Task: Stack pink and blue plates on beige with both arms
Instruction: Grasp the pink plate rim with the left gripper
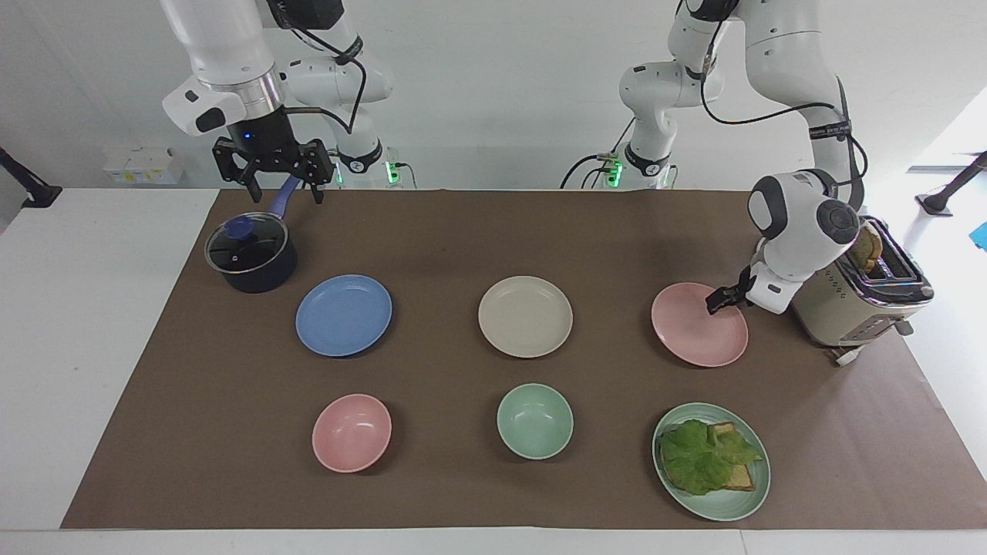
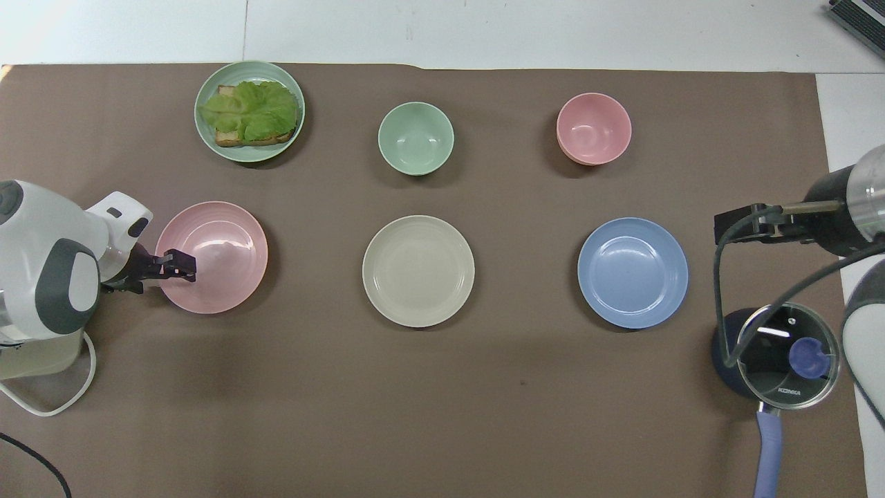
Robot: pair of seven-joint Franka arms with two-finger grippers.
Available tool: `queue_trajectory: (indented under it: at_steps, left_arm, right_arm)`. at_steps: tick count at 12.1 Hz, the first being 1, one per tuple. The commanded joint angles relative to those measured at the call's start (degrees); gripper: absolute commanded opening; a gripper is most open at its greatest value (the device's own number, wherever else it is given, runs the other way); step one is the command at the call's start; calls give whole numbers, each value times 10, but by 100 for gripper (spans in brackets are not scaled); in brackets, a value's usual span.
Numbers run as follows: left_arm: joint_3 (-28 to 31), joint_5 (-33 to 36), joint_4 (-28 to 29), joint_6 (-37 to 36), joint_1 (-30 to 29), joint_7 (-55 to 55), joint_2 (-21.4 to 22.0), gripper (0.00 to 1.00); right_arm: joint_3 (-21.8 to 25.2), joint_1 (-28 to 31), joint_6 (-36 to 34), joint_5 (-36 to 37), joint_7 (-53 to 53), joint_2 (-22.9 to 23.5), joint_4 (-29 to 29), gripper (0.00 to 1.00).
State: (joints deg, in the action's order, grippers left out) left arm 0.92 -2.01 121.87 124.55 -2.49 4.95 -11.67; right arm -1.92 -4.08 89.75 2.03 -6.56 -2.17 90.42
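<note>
The beige plate lies mid-table. Level with it, the blue plate lies toward the right arm's end and the pink plate toward the left arm's end. My left gripper is low over the pink plate's rim on the toaster side, open and holding nothing. My right gripper hangs open and empty in the air over the blue plate's end of the table, waiting.
A lidded dark saucepan stands beside the blue plate, nearer the robots. A toaster with bread stands beside the pink plate. Farther out lie a pink bowl, a green bowl and a green plate with a sandwich.
</note>
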Motion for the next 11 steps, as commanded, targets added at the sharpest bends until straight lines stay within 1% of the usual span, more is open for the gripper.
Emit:
queue_trajectory:
  at_steps: [1,2,7,9,11]
  left_arm:
    - [1,-7,10,7,4,9,9,16]
    - [1,-6,4,-2,4,4,9,0]
    - [0,-7,-43,-70,-2,1,9,0]
    - [0,-18,-81,-126,-1,1,11,0]
    - [-1,-40,-132,-200,1,1,15,0]
  right_arm:
    - [-2,9,-9,-18,18,-9,5,100]
    - [-2,9,-9,-18,18,-9,6,100]
    - [-2,9,-9,-18,18,-9,6,100]
    - [-2,9,-9,-18,18,-9,6,100]
    - [-1,9,-9,-18,18,-10,6,100]
